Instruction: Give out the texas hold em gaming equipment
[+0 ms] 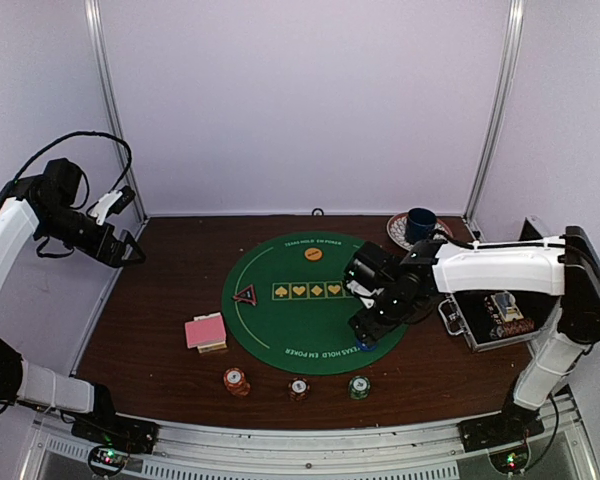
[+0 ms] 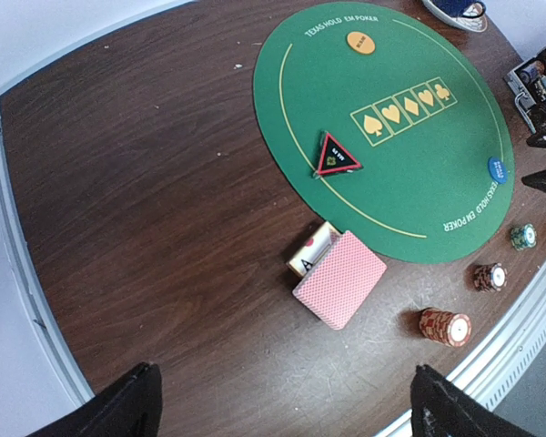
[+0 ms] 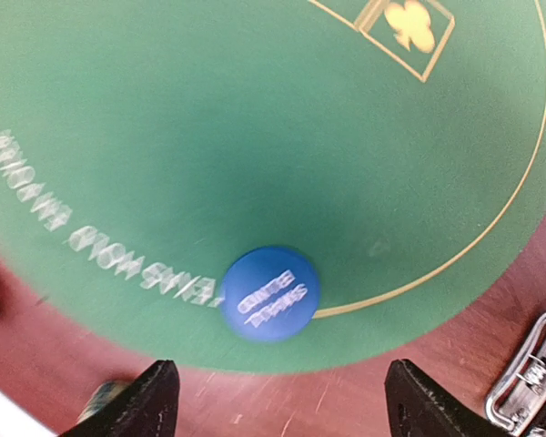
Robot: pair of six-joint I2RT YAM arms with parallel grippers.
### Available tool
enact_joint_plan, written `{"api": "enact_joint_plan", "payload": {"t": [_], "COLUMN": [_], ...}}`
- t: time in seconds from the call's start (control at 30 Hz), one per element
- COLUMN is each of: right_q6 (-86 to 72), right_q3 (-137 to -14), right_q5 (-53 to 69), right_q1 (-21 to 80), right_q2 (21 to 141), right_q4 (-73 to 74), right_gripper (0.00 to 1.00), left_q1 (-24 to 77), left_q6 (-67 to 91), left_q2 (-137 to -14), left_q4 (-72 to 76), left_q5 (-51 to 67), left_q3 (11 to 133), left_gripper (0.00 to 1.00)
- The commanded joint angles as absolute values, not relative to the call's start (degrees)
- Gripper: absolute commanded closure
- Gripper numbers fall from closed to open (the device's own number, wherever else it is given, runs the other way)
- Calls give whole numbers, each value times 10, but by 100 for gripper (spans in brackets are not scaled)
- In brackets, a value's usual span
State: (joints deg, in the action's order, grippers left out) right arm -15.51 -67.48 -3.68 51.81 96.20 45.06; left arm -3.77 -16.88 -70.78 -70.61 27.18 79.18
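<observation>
wide, empty right gripper (image 3: 278,387) hovers over the blue disc (image 3: 270,293) toward the desk's near edge, having just let go of it; left gripper (image 2: 282,396) wide too.

Smeared and cut-off things
The white words on the blue disc (image 3: 270,293), low in the right wrist view, are too smeared to read. A green chip (image 3: 100,401) is cut off at its lower left, the case (image 3: 528,387) at its lower right. In the left wrist view the top edge cuts the cup (image 2: 457,9), and pink cards (image 2: 339,278) hide part of a face-up card (image 2: 309,248).
</observation>
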Motion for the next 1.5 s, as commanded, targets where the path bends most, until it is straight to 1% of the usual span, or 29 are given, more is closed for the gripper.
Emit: {"api": "enact_joint_plan", "payload": {"t": [0.0, 0.13, 0.37, 0.7, 1.2, 1.47], "right_q6": [-176, -194, -209, -206, -201, -200], "right_q3": [-696, -693, -688, -666, -644, -638], "right_q5": [-9, 23, 25, 46, 49, 44], "right_q1": [556, 608, 661, 662, 662, 662], "right_q2": [909, 894, 941, 977, 997, 996], "right_q4": [520, 531, 515, 477, 458, 458], "right_gripper": [18, 18, 21, 21, 34, 38], "left_q1": [-40, -40, -40, -40, -40, -40], "left_q6": [-178, -179, -179, -178, -177, -177], "left_q2": [-706, -704, -703, -702, -701, -703], "left_q4": [-705, -705, -706, -711, -715, -715], "left_q5": [279, 280, 282, 292, 287, 288], "left_q3": [803, 802, 802, 814, 816, 817], "left_gripper": [2, 2, 2, 2, 2, 3]}}
